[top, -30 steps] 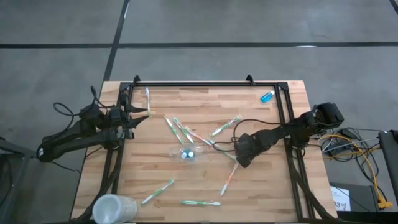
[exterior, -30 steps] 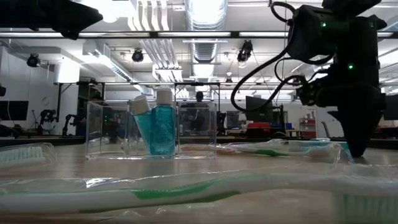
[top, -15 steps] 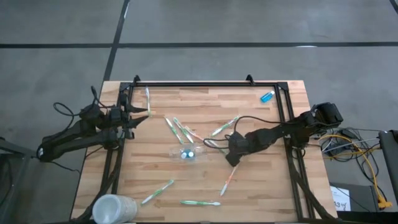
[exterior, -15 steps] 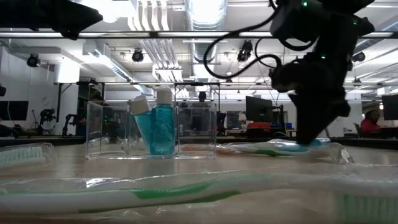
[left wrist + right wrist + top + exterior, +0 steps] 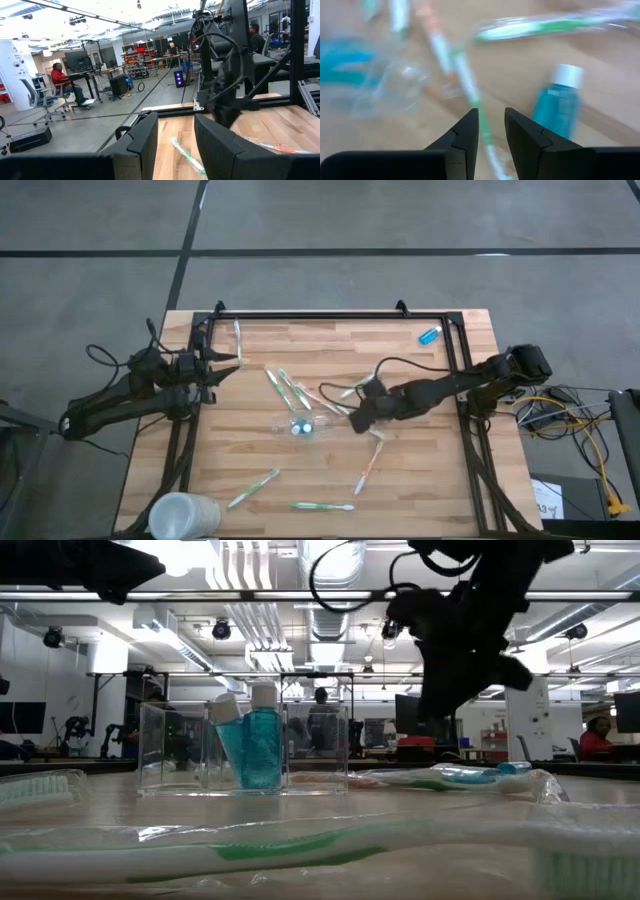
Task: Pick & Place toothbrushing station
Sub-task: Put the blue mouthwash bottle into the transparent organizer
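The see-through holder stands on the wooden table near its middle, with blue tubes upright inside; it also shows in the low view. Wrapped toothbrushes lie scattered flat around it. My right gripper hovers just right of the holder, above the table, narrowly open and empty. A loose blue tube and toothbrushes lie below it. My left gripper waits open at the table's far left.
A frosted white cup lies at the near left corner. Another blue tube lies at the far right corner. A black frame runs along the far edge and both sides. A toothbrush lies near the front edge.
My right gripper has risen off the table and gone toward the table's left, from the toothbrushes right of centre to beside the holder. Nothing hangs from it. The holder and the toothbrushes have stayed where they were.
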You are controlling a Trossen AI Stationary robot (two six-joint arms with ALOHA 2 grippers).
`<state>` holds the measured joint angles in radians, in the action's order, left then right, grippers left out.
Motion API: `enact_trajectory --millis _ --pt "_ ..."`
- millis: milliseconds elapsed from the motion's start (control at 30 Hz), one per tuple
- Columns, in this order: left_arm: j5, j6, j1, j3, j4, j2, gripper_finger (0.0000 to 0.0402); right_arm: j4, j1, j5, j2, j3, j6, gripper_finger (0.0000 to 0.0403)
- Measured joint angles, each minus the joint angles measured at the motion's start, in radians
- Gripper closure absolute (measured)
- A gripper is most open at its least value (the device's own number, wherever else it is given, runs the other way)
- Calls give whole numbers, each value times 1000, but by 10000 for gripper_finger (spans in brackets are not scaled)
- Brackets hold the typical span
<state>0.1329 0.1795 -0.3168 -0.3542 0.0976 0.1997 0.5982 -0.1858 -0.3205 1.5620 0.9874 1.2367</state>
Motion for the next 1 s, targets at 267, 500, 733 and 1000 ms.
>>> enact_trajectory --millis 267,500,733,1000 --pt "0 0 0 0 0 0 268 232 49 -41 0 119 269 295" --pt "0 0 0 0 0 0 268 259 89 -44 0 126 225 250" --pt "0 0 0 0 0 0 268 180 127 -46 2 55 187 185" --pt "0 0 0 0 0 0 268 12 197 -49 4 -46 158 170"
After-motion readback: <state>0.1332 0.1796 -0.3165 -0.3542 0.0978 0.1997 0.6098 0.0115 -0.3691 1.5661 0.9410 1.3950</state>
